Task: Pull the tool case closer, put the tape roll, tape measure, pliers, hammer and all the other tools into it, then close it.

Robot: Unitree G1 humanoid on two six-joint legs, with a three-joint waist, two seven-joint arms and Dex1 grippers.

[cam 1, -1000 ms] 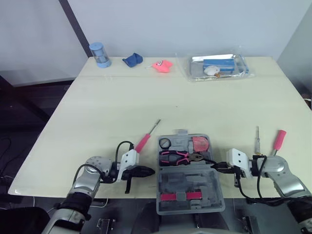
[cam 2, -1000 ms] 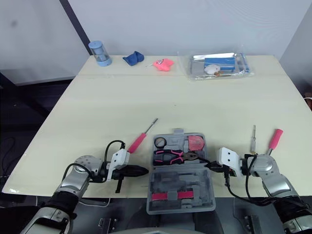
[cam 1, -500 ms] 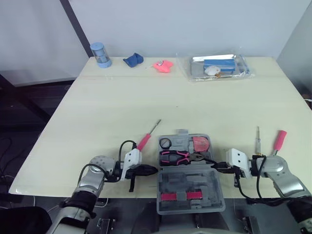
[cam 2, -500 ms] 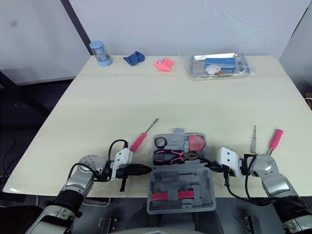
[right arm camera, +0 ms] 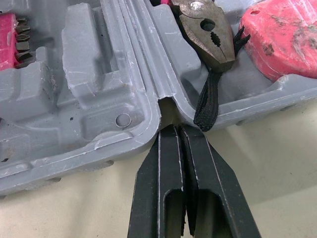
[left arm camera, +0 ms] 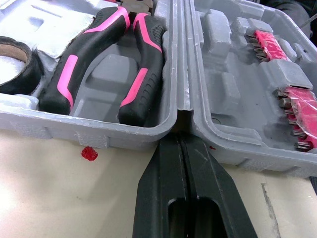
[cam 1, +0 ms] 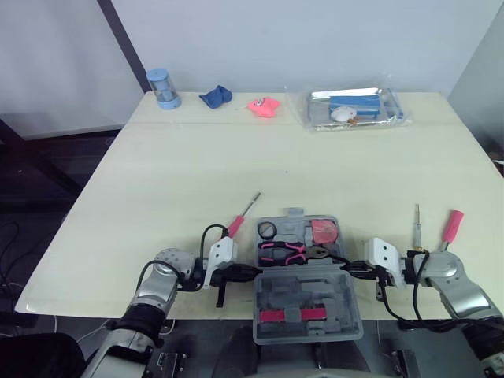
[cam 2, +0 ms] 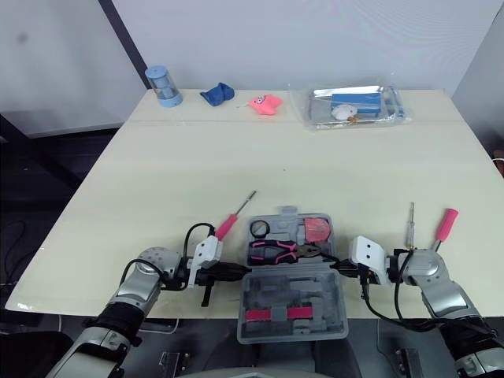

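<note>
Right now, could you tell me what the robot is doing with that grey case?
The left gripper and right gripper are both shut, tips at the hinge notches on either side of the open tool case, at the near edge of the table. The pliers, tape roll and tape measure lie inside. A pink-handled screwdriver lies outside on its left, a pink handle and metal bit on its right.

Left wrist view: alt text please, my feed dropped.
The shut left fingers point at the hinge notch of the open case. Pliers and a tape roll lie in one half; pink bits sit in the other.
</note>
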